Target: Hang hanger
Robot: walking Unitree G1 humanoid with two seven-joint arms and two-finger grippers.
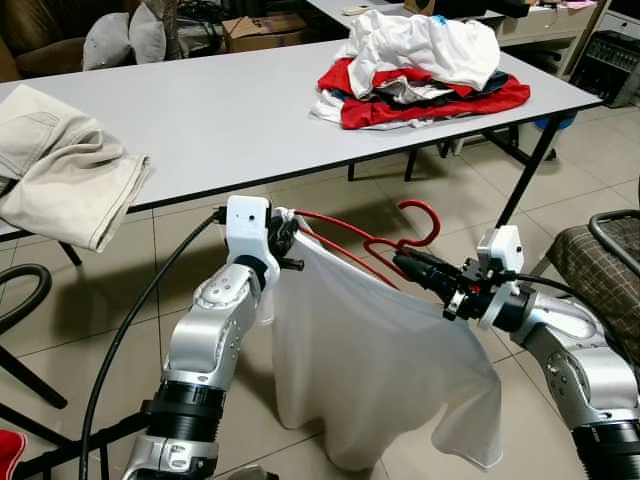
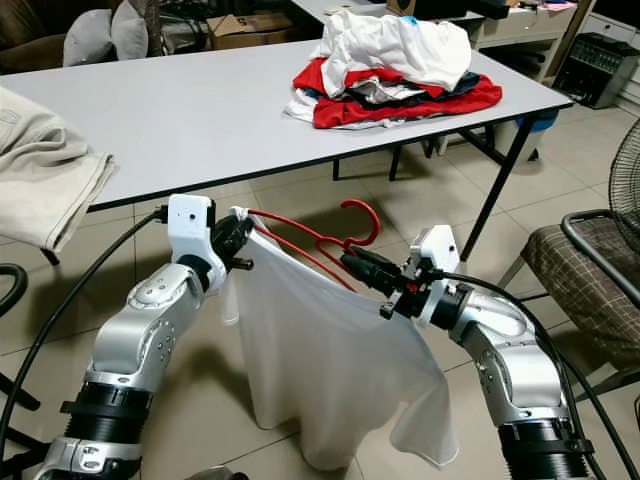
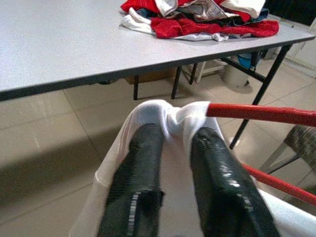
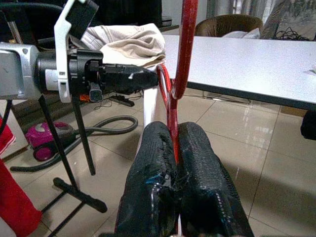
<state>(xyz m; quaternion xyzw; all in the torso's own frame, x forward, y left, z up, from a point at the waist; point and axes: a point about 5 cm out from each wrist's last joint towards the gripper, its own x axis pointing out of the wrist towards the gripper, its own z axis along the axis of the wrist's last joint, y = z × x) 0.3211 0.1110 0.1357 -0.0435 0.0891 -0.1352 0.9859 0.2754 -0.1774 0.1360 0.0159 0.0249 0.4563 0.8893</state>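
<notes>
Left gripper (image 1: 283, 240): raised in front of the table edge, its two black fingers (image 3: 136, 163) pinched on a bunched fold of the white garment (image 1: 370, 370) at one end of the hanger.
Right gripper (image 1: 405, 264): at 3 o'clock from the left one, fingers (image 4: 197, 163) closed tight on the red wire just below the hook.
Red hanger (image 1: 345, 245): held in the air between the two grippers, hook curling up toward 12 o'clock, its bar running from the left gripper across to the right.
White garment: draped over the hanger, hanging down toward 6 o'clock above the tiled floor (image 1: 90, 310).
Table (image 1: 230, 110): grey top, at 12 o'clock beyond the grippers.
Clothes pile (image 1: 420, 70): red, white and dark pieces heaped at the table's 1 o'clock corner.
Beige trousers (image 1: 60, 170): folded over the table edge at 10 o'clock.
Chair (image 1: 600, 265): checked seat at 3 o'clock, just beside the right arm.
Vacuum cleaner (image 4: 47, 140): pink, on the floor with its hose, seen in the right wrist view.
</notes>
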